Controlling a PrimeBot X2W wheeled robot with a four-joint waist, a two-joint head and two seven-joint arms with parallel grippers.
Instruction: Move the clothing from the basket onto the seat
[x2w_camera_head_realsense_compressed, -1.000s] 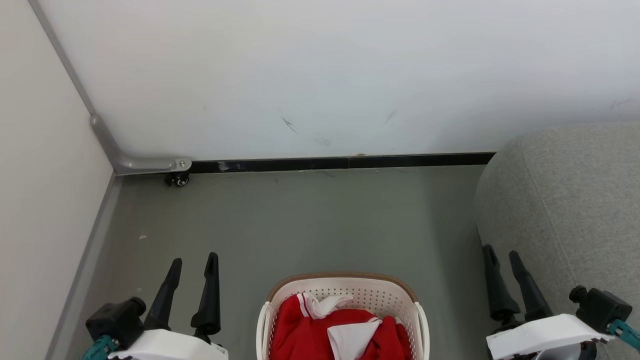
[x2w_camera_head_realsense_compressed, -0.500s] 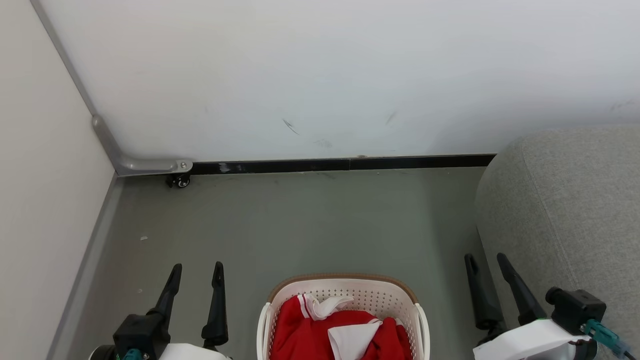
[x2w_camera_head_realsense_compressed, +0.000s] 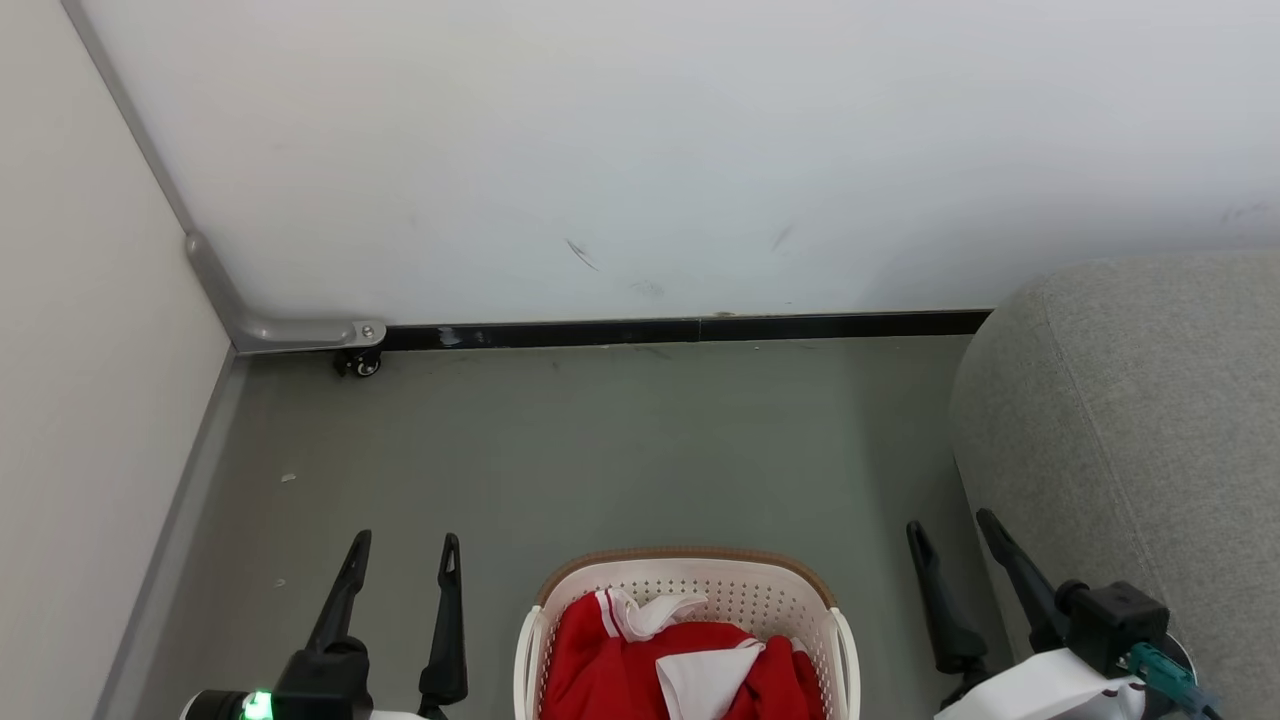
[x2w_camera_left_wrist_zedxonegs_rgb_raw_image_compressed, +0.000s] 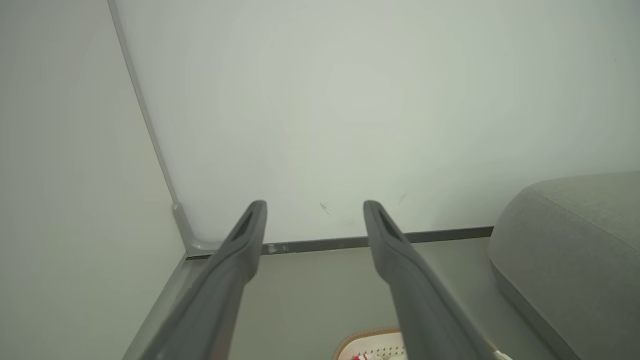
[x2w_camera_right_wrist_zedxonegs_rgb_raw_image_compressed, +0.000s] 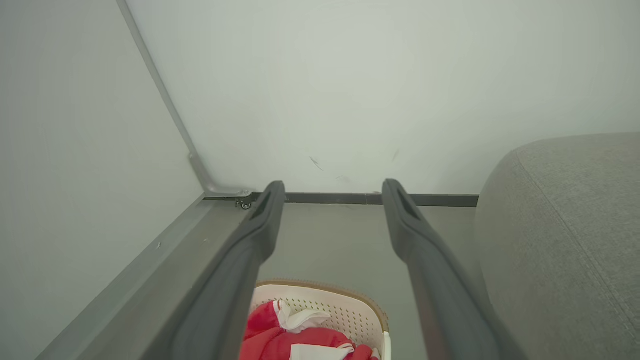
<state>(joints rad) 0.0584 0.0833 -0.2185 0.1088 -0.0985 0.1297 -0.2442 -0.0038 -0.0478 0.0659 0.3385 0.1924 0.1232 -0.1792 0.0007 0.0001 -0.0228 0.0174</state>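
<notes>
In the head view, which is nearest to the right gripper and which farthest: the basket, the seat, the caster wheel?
1. The seat, just right of the right gripper.
2. The basket, to its left.
3. The caster wheel, far left at the wall.

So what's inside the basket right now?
The basket holds red clothing with white panels, heaped up. Its perforated far wall shows above the pile. The basket's floor and anything under the fabric are covered, and its near end runs off the head view.

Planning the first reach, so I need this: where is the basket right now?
In the head view the basket sits on the floor at bottom centre, with the grey seat to its right.
</notes>
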